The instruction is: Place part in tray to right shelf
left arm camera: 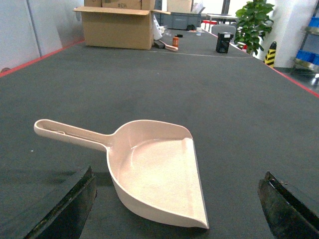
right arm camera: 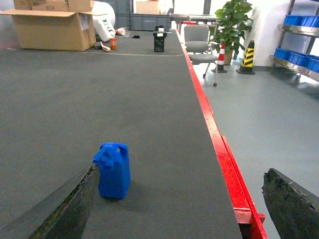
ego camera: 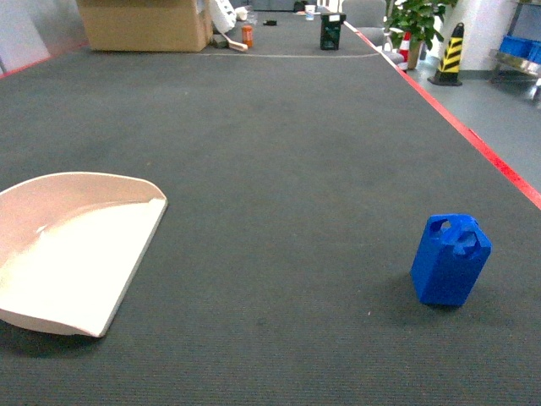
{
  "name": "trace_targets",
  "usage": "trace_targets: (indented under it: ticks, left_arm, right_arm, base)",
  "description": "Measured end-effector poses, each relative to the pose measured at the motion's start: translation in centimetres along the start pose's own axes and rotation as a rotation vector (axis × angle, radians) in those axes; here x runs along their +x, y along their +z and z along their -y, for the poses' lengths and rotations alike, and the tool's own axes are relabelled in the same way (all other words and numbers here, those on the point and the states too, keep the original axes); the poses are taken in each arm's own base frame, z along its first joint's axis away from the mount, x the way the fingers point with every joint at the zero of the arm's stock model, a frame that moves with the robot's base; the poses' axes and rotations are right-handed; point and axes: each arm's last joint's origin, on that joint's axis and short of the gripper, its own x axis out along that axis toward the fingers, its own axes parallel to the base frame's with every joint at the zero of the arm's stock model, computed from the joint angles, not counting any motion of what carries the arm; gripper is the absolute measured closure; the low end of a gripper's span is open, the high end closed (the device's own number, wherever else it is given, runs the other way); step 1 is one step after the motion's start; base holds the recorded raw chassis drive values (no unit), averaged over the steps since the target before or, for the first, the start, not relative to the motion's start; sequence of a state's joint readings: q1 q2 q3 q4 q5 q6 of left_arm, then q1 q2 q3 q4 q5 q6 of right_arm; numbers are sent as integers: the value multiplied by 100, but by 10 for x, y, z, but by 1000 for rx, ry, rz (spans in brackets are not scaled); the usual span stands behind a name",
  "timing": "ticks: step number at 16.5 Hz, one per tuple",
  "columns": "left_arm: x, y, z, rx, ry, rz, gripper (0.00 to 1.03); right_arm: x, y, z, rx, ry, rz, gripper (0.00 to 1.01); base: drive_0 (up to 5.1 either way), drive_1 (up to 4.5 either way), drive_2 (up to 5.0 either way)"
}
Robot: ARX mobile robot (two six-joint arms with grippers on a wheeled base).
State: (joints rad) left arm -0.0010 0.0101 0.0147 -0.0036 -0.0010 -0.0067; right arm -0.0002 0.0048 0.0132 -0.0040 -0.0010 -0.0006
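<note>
Both grippers wide open, empty. Right gripper (right arm camera: 174,209): approach upright part (ego camera: 450,260) squarely, grip mid-body, then carry to tray (ego camera: 51,254).

a broad dark grey carpeted platform (ego camera: 279,169) runs deep into the room, edged along its right side by a bright red painted strip (right arm camera: 214,134). beyond that edge lies a smooth pale grey floor (right arm camera: 259,109). at the far end sits a large open brown cardboard box (left arm camera: 118,27), with a small black bin (right arm camera: 159,44) near it. a grey office chair on castors (right arm camera: 197,47) stands off the platform, beside a leafy green potted plant (right arm camera: 232,22) and a yellow-and-black striped safety cone (right arm camera: 247,57). the light is even and bright
</note>
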Motion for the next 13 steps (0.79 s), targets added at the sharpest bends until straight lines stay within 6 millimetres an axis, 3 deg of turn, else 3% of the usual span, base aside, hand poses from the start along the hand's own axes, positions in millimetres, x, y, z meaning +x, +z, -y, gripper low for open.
trace_targets:
  ticks: [13]
  left_arm:
    - [0, 0, 0, 0, 0, 0, 5]
  right_arm:
    - [0, 0, 0, 0, 0, 0, 3]
  base:
    - [0, 0, 0]
